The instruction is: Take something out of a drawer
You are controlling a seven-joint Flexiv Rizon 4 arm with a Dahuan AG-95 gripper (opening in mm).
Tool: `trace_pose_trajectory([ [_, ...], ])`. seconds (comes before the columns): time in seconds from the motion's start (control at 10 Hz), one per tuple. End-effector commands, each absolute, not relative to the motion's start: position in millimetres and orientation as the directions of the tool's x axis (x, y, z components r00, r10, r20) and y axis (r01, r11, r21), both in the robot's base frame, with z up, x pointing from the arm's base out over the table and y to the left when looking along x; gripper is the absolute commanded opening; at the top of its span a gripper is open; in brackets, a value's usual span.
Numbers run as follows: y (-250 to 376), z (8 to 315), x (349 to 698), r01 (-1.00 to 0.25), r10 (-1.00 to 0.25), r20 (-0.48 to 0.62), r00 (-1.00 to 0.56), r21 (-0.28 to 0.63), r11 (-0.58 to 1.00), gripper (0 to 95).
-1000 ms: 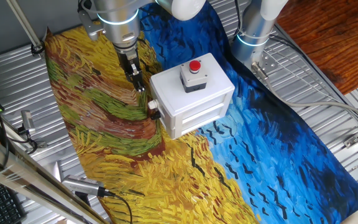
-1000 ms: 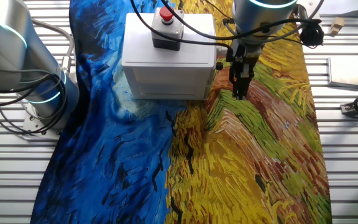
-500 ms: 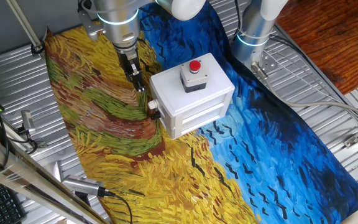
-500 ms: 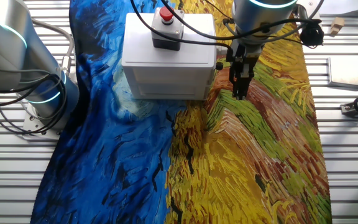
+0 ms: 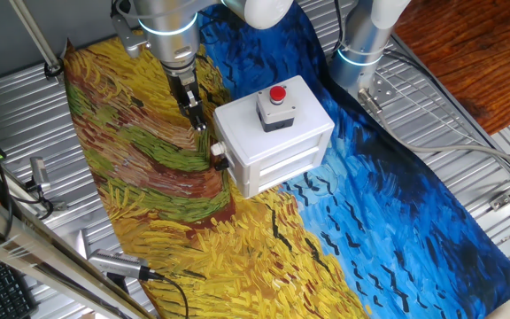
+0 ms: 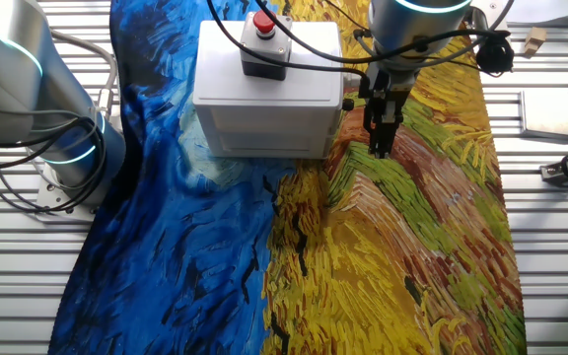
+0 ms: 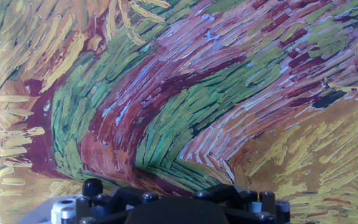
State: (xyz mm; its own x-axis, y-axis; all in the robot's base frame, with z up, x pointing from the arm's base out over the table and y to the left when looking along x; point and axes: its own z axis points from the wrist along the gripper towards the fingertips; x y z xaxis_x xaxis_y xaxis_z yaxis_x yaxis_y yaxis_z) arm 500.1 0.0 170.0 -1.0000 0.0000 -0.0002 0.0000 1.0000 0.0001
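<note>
Hanging from the silver arm at the upper left of one fixed view, the black two-finger tool [image 5: 201, 123] pointed down at the painted cloth [image 5: 149, 177], just beside the white plastic box [image 5: 277, 146]. Its fingers looked pressed close together in both fixed views, with nothing pinched between them. In the other fixed view the tool [image 6: 380, 148] stood right of the box [image 6: 264, 108], its tips well above the cloth [image 6: 402, 247].

On the box's side next to the one facing the tool was the upper white drawer [image 5: 222, 142]; it appeared closed. The small tan wooden block was visible at the upper right of the other fixed view. On top of the box sat a grey switch housing with a round red push button [image 5: 277, 94]; no writing on it could be read.

The cloth, printed with thick brush strokes in yellow, green and brown on one half and blue on the other, covered a ribbed metal counter [image 5: 467, 177]. In the hand view only the cloth [image 7: 179, 93] filled the frame, with the dark body of the tool's mount at the bottom edge; no fingers showed there. No brand or label was legible anywhere.
</note>
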Motion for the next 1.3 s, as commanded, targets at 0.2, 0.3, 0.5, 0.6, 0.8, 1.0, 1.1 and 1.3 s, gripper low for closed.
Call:
trace_pose_trajectory([
  [0.2,0.0,170.0,500.0,-0.020,-0.019,-0.004,-1.000,0.036,0.999,0.0],
  [0.3,0.0,170.0,500.0,-0.019,-0.019,-0.004,-1.000,0.036,0.999,0.0],
  [0.5,0.0,170.0,500.0,-0.019,-0.019,-0.004,-1.000,0.036,0.999,0.0],
  [0.6,0.0,170.0,500.0,-0.019,-0.019,-0.004,-1.000,0.036,0.999,0.0],
  [0.8,0.0,170.0,500.0,-0.019,-0.019,-0.004,-1.000,0.036,0.999,0.0],
  [1.0,0.0,170.0,500.0,-0.019,-0.019,-0.004,-1.000,0.036,0.999,0.0],
  [1.1,0.0,170.0,500.0,-0.019,-0.019,-0.004,-1.000,0.036,0.999,0.0],
  [1.3,0.0,170.0,500.0,-0.019,-0.019,-0.004,-1.000,0.036,0.999,0.0],
])
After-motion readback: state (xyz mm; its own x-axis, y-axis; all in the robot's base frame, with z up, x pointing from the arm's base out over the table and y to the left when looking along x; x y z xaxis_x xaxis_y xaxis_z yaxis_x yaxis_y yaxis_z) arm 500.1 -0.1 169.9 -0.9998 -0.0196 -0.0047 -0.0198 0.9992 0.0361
